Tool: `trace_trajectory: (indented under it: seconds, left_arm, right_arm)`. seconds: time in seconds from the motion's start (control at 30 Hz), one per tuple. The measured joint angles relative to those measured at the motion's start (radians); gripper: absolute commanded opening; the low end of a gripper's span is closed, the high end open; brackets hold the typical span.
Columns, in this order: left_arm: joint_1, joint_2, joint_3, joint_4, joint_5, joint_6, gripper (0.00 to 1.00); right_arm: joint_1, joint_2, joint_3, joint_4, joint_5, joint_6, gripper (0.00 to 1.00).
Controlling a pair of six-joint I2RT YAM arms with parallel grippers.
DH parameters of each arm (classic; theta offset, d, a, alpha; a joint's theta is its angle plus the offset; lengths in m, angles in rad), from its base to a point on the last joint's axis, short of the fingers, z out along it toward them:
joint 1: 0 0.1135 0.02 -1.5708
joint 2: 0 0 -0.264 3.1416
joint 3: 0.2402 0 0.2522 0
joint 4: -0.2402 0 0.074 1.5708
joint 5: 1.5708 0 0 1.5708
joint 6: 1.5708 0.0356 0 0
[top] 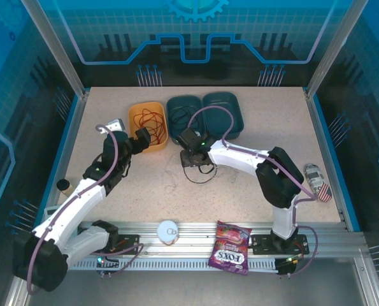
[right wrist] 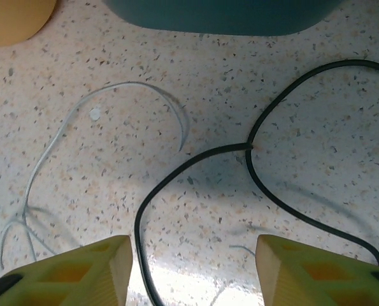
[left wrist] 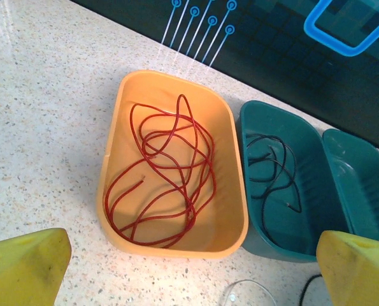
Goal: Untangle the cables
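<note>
A red cable [left wrist: 170,159] lies coiled in the yellow bin [left wrist: 113,159], and a short black cable [left wrist: 272,166] lies in the teal bin [left wrist: 253,236] beside it. My left gripper [left wrist: 192,280] hovers open just in front of the yellow bin with nothing between its fingers. On the table, a long black cable [right wrist: 176,172] loops beside a thin white cable [right wrist: 55,137]. My right gripper [right wrist: 194,274] hangs low over them with its jaws apart. The black cable passes between them, close to the left finger [right wrist: 81,274]. In the top view the right gripper [top: 190,153] sits in front of the teal bins.
A second teal bin [top: 230,102] stands to the right of the first. A candy bag [top: 230,247] and a white round object [top: 168,229] lie at the near rail. A small patterned object [top: 316,180] rests at the right edge, and a dark cylinder [top: 63,185] at the left.
</note>
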Motion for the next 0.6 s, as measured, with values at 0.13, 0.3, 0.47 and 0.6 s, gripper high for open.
trace_trajectory:
  seconds: [0.13, 0.3, 0.47, 0.6]
  left_arm:
    - [0.0, -0.056, -0.037, -0.008, 0.013, -0.017, 0.99]
    - [0.0, -0.098, -0.082, -0.032, 0.016, -0.033, 0.99]
    - [0.0, -0.11, -0.105, -0.042, 0.032, -0.056, 0.99]
    - [0.0, -0.11, -0.111, -0.045, 0.043, -0.063, 0.99]
  right_arm:
    - [0.0, 0.024, 0.0, 0.021, 0.003, 0.047, 0.54]
    - [0.0, 0.069, 0.015, 0.049, 0.002, 0.081, 0.54]
    - [0.0, 0.126, 0.045, 0.074, -0.001, 0.096, 0.53]
    - [0.0, 0.175, 0.084, 0.089, -0.001, 0.096, 0.5]
